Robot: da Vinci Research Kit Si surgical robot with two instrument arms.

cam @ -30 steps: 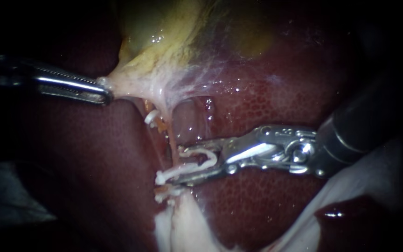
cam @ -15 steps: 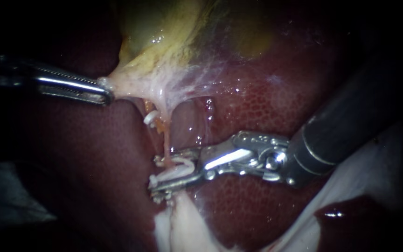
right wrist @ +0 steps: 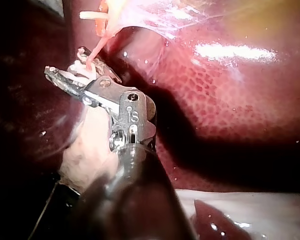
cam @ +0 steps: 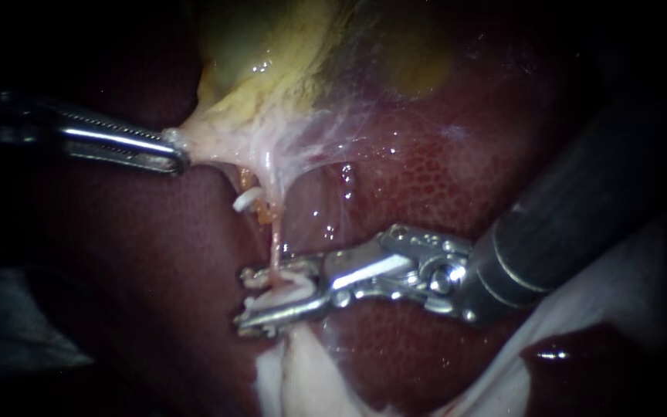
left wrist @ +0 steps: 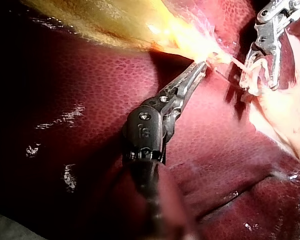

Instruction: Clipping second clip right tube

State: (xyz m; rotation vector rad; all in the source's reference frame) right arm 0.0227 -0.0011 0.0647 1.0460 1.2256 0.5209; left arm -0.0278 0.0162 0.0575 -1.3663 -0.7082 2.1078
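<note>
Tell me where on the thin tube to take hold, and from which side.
Take the taut bare stretch of the tube, below the upper clip. Come from the right, crosswise, as the right instrument does with its loaded clip: the left instrument, pulling the gallbladder, holds the tube straight and upright, so jaws can straddle it squarely.

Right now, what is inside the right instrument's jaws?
A white clip sits between the right instrument's jaws, and the thin tube runs down into it. Whether the clip fully encircles the tube is hidden by the jaws.
</note>
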